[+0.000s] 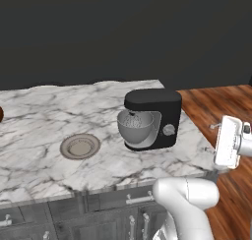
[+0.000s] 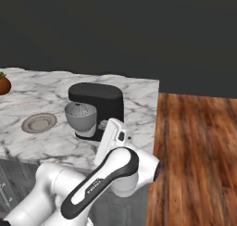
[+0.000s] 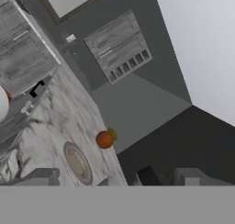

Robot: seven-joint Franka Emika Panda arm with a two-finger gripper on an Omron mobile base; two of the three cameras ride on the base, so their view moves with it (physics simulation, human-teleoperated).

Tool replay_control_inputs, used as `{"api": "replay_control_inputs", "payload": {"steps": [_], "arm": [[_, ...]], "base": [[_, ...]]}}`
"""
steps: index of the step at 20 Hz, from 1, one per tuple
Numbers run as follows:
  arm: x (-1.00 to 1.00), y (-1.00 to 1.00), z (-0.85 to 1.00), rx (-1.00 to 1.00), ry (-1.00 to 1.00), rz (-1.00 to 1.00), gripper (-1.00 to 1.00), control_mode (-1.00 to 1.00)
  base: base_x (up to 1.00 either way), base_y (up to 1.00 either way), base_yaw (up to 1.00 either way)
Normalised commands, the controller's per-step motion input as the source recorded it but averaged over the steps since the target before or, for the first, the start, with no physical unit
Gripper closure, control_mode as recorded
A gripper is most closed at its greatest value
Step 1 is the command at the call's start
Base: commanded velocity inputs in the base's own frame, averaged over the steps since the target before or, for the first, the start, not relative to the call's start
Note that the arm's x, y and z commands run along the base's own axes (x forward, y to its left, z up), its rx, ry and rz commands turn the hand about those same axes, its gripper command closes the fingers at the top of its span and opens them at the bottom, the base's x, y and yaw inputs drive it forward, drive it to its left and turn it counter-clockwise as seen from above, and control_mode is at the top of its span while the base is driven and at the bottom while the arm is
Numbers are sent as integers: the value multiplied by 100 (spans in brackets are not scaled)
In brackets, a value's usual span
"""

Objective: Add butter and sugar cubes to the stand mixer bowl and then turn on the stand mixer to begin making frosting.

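Stand mixer: the black stand mixer [image 1: 156, 117] stands upright on the marble counter [image 1: 44, 150], toward the counter's right end and just in from its front edge. Its head is down over the bowl, and a silver round knob faces front on its body.
Stand mixer bowl: the grey metal stand mixer bowl [image 1: 136, 128] sits on the mixer's base under the head, with the wire whisk reaching into it. In the right base view the bowl [image 2: 81, 115] is on the mixer's left side.
Plate: a flat round grey plate [image 1: 80, 146] lies on the counter to the left of the mixer, well apart from it and nearer the front edge than the back. In the hand view it appears tilted, near the counter's edge.
Butter and sugar cubes: too small to make out in these views; I cannot tell where they lie.
Potted plant: a round orange-brown pot with green leaves [image 2: 3, 84] stands near the counter's back edge, left of the plate.
Gripper: the gripper [image 3: 160, 176] is released, its fingers standing wide apart with nothing between them. The hand is raised beside the counter's right end, off the surface.
Floor: wooden floor [image 2: 194, 146] runs to the right of the counter.
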Motion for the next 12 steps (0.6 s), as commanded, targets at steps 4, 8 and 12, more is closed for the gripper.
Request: {"api": "replay_control_inputs", "payload": {"steps": [4,8,12], "arm": [[0,29,0,0,-1,-10,-100,-100],[0,29,0,0,-3,-8,-100,-100],[2,10,-1,0,0,-5,-100,-100]], "base": [[0,0,0],[0,0,0],[0,0,0]]}}
